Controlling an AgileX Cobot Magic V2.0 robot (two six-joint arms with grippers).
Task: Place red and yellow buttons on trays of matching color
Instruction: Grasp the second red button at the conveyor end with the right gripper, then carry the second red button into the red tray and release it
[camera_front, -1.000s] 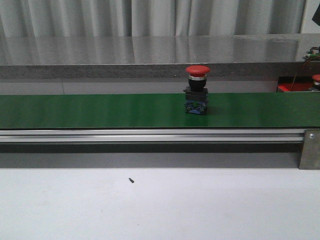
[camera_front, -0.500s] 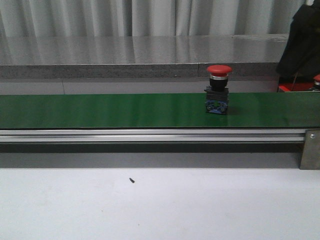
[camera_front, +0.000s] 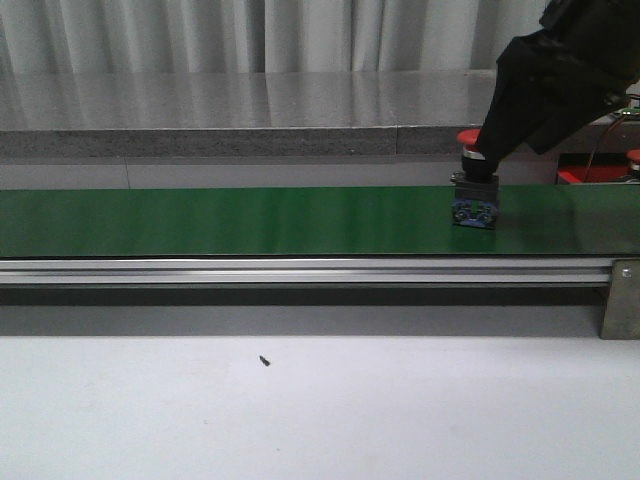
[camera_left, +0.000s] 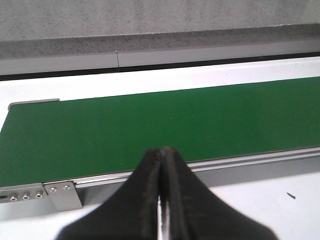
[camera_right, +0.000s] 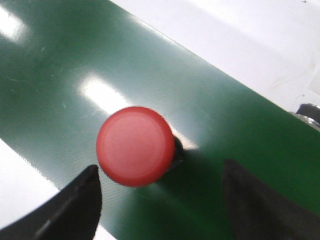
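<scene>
Our right gripper (camera_right: 160, 200) stands wide open above the green conveyor belt (camera_front: 250, 220), its two dark fingers (camera_right: 70, 205) spread well apart with nothing between them yet. The red button (camera_right: 136, 146) sits just ahead of that gap, nearer to one finger than the other; we cannot tell whether it touches that finger. From the wrist we look almost straight down on its round red cap, so its long axis runs vertical: it stands upright on the belt, cap up, black body and blue base (camera_front: 474, 213) below.

In the front view the button stands toward the belt's right end, and our right arm (camera_front: 560, 80), wrapped in black, reaches down from the upper right, slanting toward the button and covering most of its cap.

Our left gripper (camera_left: 162, 200) is closed, its fingers pressed together and holding nothing, poised over the near edge of the belt at the left end, where the metal rail (camera_left: 240, 162) and a bracket (camera_left: 62, 192) show.

A second red button (camera_front: 633, 160) is partly visible at the far right edge.
</scene>
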